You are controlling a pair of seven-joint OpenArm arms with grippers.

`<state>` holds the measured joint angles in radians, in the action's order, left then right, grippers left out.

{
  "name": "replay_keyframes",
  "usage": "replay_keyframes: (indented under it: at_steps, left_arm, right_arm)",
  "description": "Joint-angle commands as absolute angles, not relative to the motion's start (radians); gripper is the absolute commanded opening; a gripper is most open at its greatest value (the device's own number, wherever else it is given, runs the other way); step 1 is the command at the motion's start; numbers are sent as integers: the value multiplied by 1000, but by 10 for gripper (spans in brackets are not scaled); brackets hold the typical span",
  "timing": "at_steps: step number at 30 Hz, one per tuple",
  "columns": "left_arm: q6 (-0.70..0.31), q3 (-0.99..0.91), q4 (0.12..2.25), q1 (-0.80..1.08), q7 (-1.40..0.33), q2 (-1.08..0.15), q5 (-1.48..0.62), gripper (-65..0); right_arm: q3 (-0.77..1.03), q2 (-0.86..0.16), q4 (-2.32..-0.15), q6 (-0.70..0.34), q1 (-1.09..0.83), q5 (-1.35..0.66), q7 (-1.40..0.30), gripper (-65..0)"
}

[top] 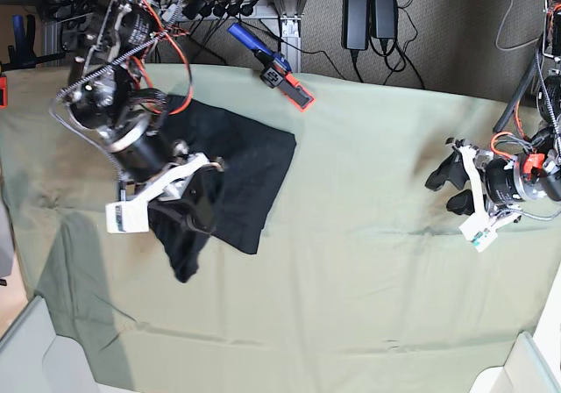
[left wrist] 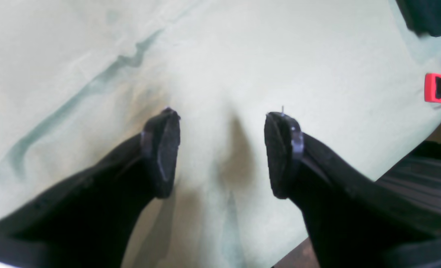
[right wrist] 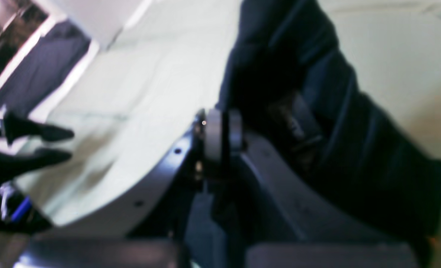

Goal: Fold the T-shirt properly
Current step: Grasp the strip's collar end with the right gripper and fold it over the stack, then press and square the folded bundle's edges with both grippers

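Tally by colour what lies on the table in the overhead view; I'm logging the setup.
Black: 1, the T-shirt, held by the right tool
Pale green: 1, the table sheet
Blue and red: 1, the clamp at the far edge
Total: 3

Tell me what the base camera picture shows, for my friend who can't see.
The right gripper holds up part of a crumpled black T-shirt over a pale green table sheet. Across the table, the left gripper hangs open and empty.
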<state>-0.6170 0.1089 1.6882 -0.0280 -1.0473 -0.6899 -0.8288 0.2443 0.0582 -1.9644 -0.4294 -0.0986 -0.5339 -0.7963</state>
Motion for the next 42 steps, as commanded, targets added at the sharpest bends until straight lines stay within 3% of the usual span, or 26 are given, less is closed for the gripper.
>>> replay_keyframes:
  at_steps: [1,5,8,10,11,17,22,24,25,26,28,29,42]
  left_arm:
    - [-613,96,1700,-47,-1029,-707,-841,-255]
    - [-613,96,1700,-46,-1029,-707,-841,-255]
    - [-613,96,1700,-47,-1028,-707,-842,-255]
    - [-613,96,1700,-47,-1028,-707,-841,-255]
    - [-613,96,1700,-47,-1028,-707,-841,-255]
    - [-614,47,1713,-47,-1011,-707,-828,-285]
    - [-671,35,1819,-35,-1017,-706,-870,-593]
    - [-698,46,1885,-15,-997,-700,-925,-650]
    - [-698,56,1916,-8,-987,-695,-933,-650]
    - [-698,74,1945,-2,-971,-693,-935,-650]
    - [-698,132,1984,4,-940,-692,-912,-650]
    - [-698,173,1991,3,-926,-692,-885,-650]
    - [-698,699,1876,-38,-612,-550,-238,-650]
  right_arm:
    - [221,56,-1960,-495,-83,-537,-752,-650]
    - [150,56,-1908,-496,-78,-530,-752,-633]
    - [94,56,-1892,-496,-78,-530,-759,-363]
    - [52,56,-1886,-496,-78,-530,-759,-263]
    - [31,56,-1886,-498,-78,-530,-760,-252]
    - [-19,69,-1933,-498,-64,-581,-754,-254]
    - [65,68,-2031,-497,22,-508,-735,-256]
    - [129,63,-2024,-497,63,-435,-686,-256]
    - [165,62,-2013,-496,84,-400,-669,-284]
    - [199,60,-1998,-496,109,-375,-658,-355]
    - [265,49,-1958,-495,150,-336,-658,-575]
    - [293,38,-1932,-495,165,-332,-658,-650]
    - [384,-190,-1438,-496,261,-303,-602,-650]
